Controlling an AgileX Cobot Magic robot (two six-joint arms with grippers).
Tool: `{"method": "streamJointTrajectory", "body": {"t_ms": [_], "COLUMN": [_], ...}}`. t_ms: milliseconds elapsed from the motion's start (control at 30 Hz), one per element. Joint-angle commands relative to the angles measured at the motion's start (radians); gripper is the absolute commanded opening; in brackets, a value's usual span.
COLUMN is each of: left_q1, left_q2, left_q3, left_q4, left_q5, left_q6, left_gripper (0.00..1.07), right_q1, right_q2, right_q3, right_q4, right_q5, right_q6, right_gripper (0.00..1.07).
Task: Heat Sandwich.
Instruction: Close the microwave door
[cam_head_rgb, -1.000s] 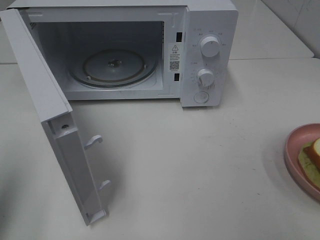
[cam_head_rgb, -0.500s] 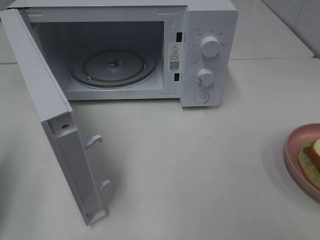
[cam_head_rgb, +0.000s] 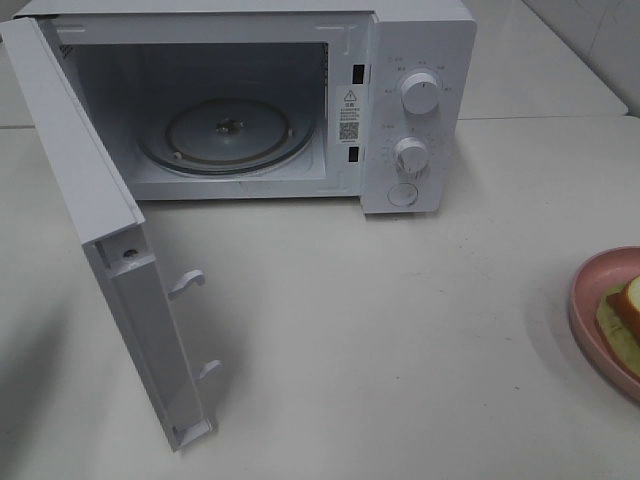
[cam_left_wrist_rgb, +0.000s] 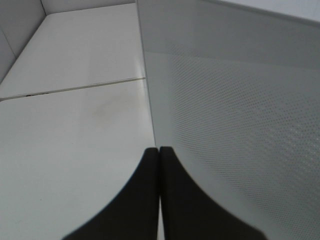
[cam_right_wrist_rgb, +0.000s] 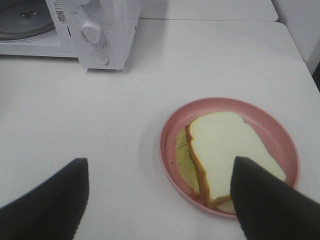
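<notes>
The sandwich (cam_right_wrist_rgb: 225, 150) sits on the pink plate (cam_right_wrist_rgb: 280, 135), out at the right side of the surface (cam_head_rgb: 400, 330), well apart from the microwave (cam_head_rgb: 415, 110). Top slice is white bread, a pale yellow-green layer peeks out on the microwave side, and its longer run goes roughly along the line from the wrist camera toward the far rim.

Right gripper (cam_right_wrist_rgb: 160, 200) is the nearer one, no contest. It hangs above the near rim of the plate, fingers (cam_right_wrist_rgb: 45, 205) spread wide, holding nothing. One finger sits over bare surface; the other overlaps the sandwich's near corner in the wrist view. Whether it touches, I can't tell. The sandwich lies ahead and off toward that second finger, so the gripper likely needs to shift that way before closing.

Left gripper (cam_left_wrist_rgb: 159, 195) has its fingers pressed together, empty, right beside the dotted face of the open door (cam_left_wrist_rgb: 240, 125).

The oven cavity stands open, glass turntable (cam_head_rgb: 228, 135) bare and waiting.
</notes>
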Motion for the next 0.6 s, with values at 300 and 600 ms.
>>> {"method": "streamJointTrajectory", "body": {"t_ms": [300,600], "left_q1": [-0.045,-0.047], "left_q2": [0.136,0.247], "left_q3": [-0.031,-0.064], "left_q4": [0.152,0.279], "left_q5": [-0.133,-0.235], "left_q6": [-0.151,-0.271], "left_gripper": [0.00,0.00], "right_q1": [-0.005,-0.005], "right_q2": [-0.029,-0.029], "right_q3": [0.003,0.003], "right_q4": [-0.006,-0.006], "right_q5": [-0.007,-0.007], "right_q6": [-0.006,-0.006], "right_gripper": [0.76,0.76]}}
